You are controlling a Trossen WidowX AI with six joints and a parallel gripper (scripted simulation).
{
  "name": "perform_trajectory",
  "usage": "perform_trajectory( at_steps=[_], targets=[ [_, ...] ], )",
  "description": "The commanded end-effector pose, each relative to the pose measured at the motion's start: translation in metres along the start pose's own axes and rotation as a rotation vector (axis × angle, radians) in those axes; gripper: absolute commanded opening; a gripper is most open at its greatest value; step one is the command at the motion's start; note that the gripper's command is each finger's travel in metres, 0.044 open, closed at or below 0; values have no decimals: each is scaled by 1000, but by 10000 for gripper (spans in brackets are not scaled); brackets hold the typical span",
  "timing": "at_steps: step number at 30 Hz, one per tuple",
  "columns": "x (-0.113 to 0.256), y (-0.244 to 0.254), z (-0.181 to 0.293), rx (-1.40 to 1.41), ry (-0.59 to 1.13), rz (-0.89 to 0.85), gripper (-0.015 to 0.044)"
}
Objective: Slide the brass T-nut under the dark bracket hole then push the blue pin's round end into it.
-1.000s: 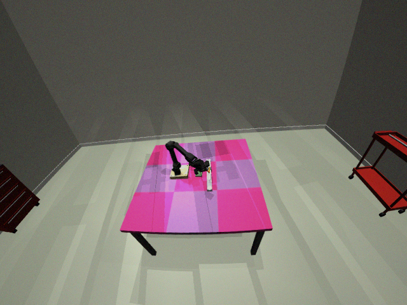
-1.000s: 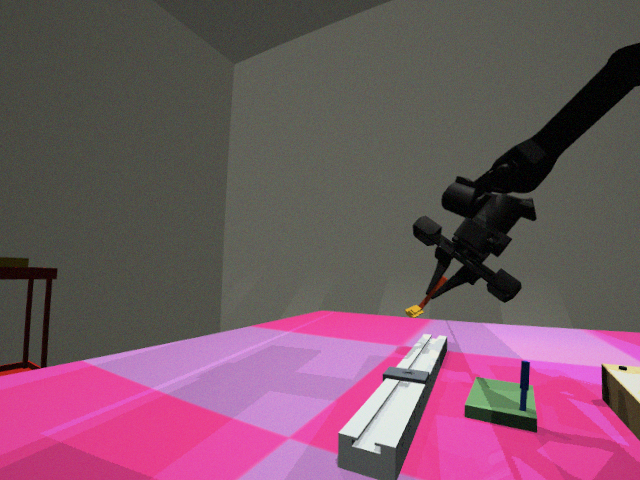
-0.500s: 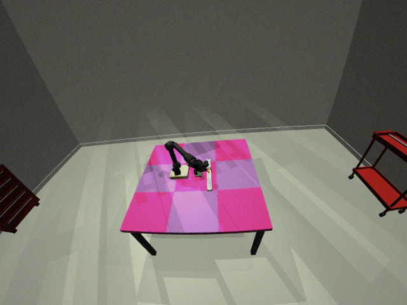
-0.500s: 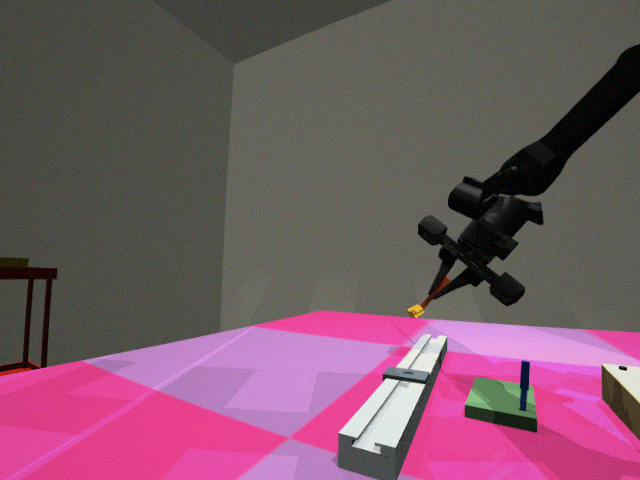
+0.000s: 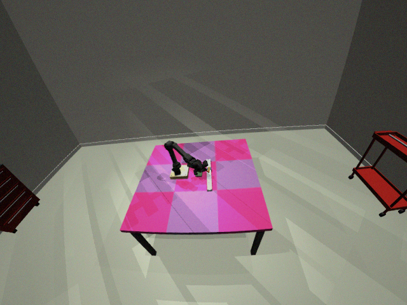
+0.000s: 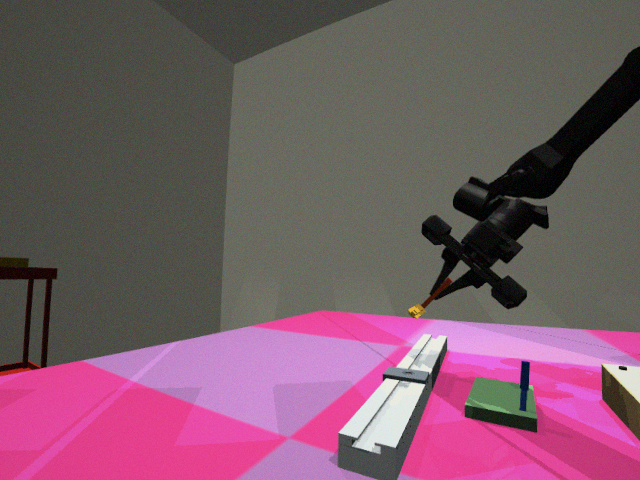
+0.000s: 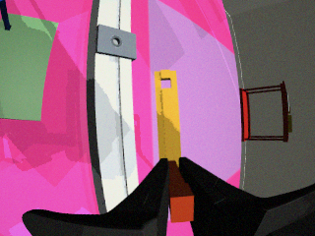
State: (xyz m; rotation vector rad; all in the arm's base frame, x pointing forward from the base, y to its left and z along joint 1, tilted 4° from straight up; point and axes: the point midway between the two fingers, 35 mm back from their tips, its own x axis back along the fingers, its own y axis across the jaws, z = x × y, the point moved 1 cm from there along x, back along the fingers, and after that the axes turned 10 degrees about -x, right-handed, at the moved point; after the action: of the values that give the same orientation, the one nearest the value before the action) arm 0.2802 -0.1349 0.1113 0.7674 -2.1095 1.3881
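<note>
Top view: the arm (image 5: pixel 180 154) reaches from a pale base block (image 5: pixel 184 176) near the centre of the frame to the aluminum rail (image 5: pixel 209 182) (image 6: pixel 374 421) (image 7: pixel 112 133), with the nut a small yellow fleck over the rail's upper part. A red cart (image 5: pixel 372 183) at the right edge stands well apart from the work.

Exterior view: right of centre, the fingers (image 6: pixel 435 296) are clenched on the orange handle (image 6: pixel 439 290) (image 7: pixel 181 207). The brass T-nut (image 6: pixel 416 310) (image 7: pixel 169 118) hangs tilted at the handle's lower left end, above the tabletop (image 6: pixel 180 418) and clear of the slot. The dark bracket (image 6: pixel 406 374) (image 7: pixel 116 42) spans the rail; a descent too near it could knock the nut against its edge. The blue pin (image 6: pixel 524 376) (image 7: pixel 5 17) stands in the green tray (image 6: pixel 496 397) (image 7: pixel 27 69) at lower right, a possible obstacle to low arm movement.

Wrist view: the nut extends up the frame from the fingers, right of the rail. Poor alignment could catch it on a slot lip, and the thin handle might then pivot in the grasp.
</note>
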Motion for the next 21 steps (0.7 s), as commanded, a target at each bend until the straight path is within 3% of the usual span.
perform_trajectory(
  at_steps=[1,21],
  targets=[
    [-4,4,1,4,-8,1,-150],
    [-26,25,12,4,-21,0,-150]
  ],
)
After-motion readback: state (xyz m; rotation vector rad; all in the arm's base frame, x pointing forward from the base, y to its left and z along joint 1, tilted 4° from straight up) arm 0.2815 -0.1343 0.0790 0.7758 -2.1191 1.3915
